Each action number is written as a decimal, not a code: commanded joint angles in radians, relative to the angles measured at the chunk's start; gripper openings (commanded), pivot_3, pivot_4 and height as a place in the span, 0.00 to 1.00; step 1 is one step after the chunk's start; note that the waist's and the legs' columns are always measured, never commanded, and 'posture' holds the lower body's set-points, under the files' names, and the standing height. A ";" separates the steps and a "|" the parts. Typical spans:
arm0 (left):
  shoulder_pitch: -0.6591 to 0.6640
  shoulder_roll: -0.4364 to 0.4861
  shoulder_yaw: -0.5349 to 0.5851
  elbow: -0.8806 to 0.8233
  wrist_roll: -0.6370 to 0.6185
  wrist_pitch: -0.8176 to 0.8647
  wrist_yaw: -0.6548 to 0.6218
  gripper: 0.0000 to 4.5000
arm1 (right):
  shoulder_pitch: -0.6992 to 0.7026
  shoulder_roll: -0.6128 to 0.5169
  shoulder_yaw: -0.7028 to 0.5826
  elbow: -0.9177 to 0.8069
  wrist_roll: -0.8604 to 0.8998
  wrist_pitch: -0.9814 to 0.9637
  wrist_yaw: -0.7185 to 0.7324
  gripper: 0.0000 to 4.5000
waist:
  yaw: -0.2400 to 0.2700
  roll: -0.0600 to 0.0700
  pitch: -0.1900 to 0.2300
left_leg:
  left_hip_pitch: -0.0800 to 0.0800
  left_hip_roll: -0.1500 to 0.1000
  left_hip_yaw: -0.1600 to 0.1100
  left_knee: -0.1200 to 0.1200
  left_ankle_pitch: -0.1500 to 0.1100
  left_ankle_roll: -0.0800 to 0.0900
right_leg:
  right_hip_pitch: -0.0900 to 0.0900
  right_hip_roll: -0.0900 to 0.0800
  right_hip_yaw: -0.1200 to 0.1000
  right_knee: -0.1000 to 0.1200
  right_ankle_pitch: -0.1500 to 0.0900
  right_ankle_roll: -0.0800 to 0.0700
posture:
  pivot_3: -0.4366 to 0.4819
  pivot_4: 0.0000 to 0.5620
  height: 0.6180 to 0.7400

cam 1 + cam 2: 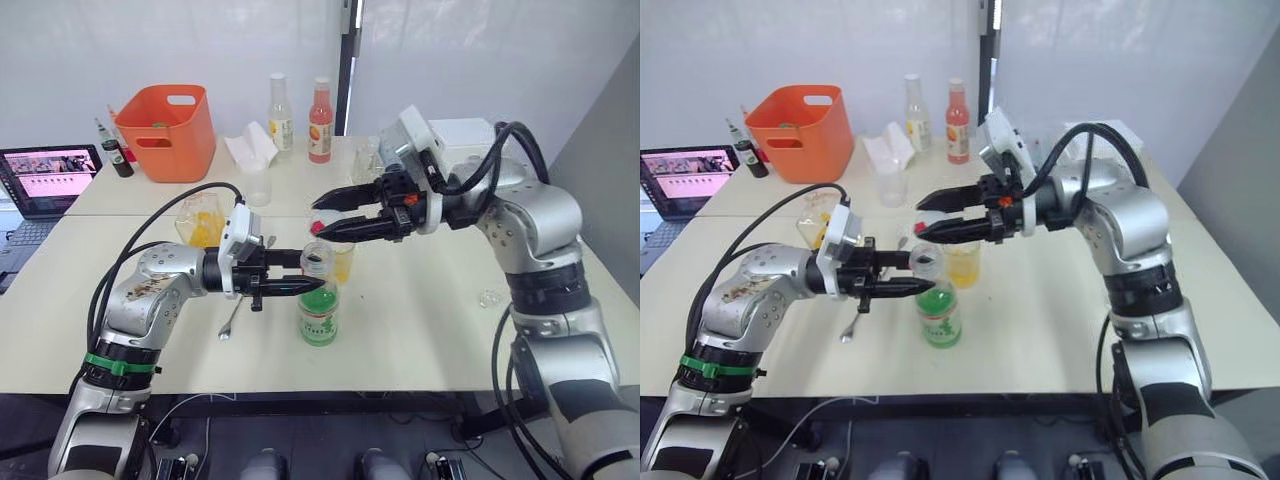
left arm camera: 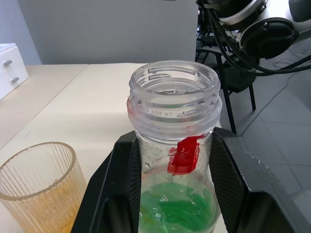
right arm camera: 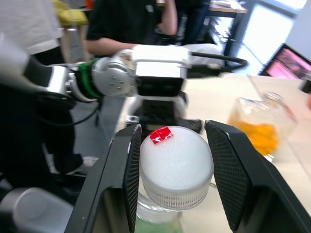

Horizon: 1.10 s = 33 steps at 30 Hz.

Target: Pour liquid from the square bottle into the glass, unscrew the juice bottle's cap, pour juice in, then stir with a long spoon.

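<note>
Juice bottle [image 1: 318,305] stands on the bench [image 1: 420,330], my left end effector [image 1: 300,287] clamped round its neck; mouth open. Clear thin plastic, part full: light, slick, likely squashy, best held at the stiff neck. My right end effector [image 3: 171,165] pinches the white cap [image 3: 176,165] above. Ribbed glass [image 2: 39,184] beside; its fill level hard to judge.
</note>
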 commanded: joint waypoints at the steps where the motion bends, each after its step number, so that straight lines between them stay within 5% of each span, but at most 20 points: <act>1: 0.023 0.011 -0.024 0.001 0.011 0.015 -0.010 0.36 | 0.119 -0.065 -0.105 -0.090 -0.033 0.078 -0.170 0.36 | 0.003 0.000 0.000 | 0.000 -0.001 0.000 0.000 0.000 0.000 | 0.000 -0.001 0.000 0.000 0.000 0.000 | 0.48 0.27 0.79; 5: 0.032 0.010 -0.018 -0.005 0.008 0.014 -0.008 0.36 | 0.337 -0.086 -0.221 -0.200 -0.072 0.174 -0.397 0.36 | 0.003 0.000 0.000 | 0.000 -0.001 0.001 0.000 0.000 0.000 | 0.000 -0.001 0.001 0.000 0.000 0.000 | 0.48 0.27 0.79; 13: 0.033 0.008 -0.013 0.007 0.013 0.002 -0.012 0.36 | 0.708 0.097 -0.279 -0.313 -0.253 0.078 -0.818 0.36 | -0.007 0.000 0.000 | 0.001 0.000 0.001 -0.001 0.000 0.000 | 0.000 0.001 0.002 0.000 0.000 0.000 | 0.48 0.27 0.79; 20: 0.033 0.010 -0.014 0.015 0.014 -0.010 -0.019 0.36 | 0.796 0.209 -0.273 -0.244 -0.307 -0.044 -0.932 0.36 | -0.006 0.001 -0.001 | 0.002 0.000 0.002 -0.001 0.000 0.000 | 0.001 0.001 0.003 -0.001 0.000 0.001 | 0.48 0.27 0.79; 33: 0.029 0.014 -0.014 0.022 0.016 -0.018 -0.026 0.36 | 0.812 0.230 -0.265 -0.169 -0.306 -0.087 -0.941 0.36 | -0.006 0.001 -0.001 | 0.002 0.000 0.002 -0.001 0.000 0.000 | 0.002 0.001 0.003 -0.001 0.000 0.000 | 0.48 0.27 0.79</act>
